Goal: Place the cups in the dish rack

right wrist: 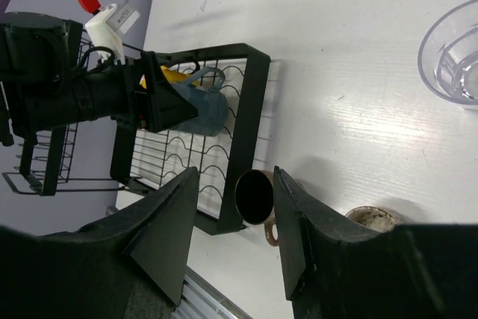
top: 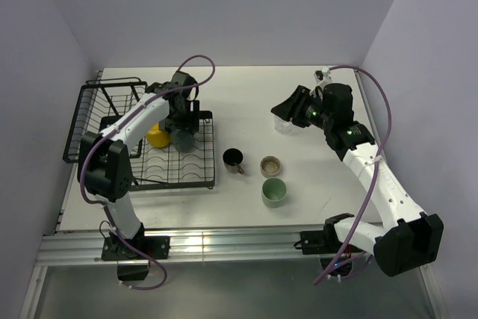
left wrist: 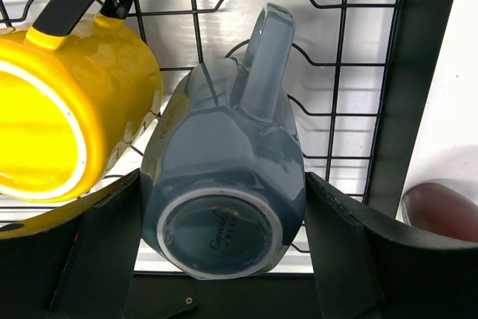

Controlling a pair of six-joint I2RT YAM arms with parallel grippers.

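Rack (left wrist: 420, 72): yellow mug (left wrist: 67, 102), probably grey mug (left wrist: 224, 162)

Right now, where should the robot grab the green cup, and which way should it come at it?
Grab the pale green tumbler by its rim, coming straight down from above with one of the fingers inside and one outside. It stands upright with its mouth open and has no handle. The beige-brown cup sits close behind it, so pinching the near side of the rim is probably easiest.
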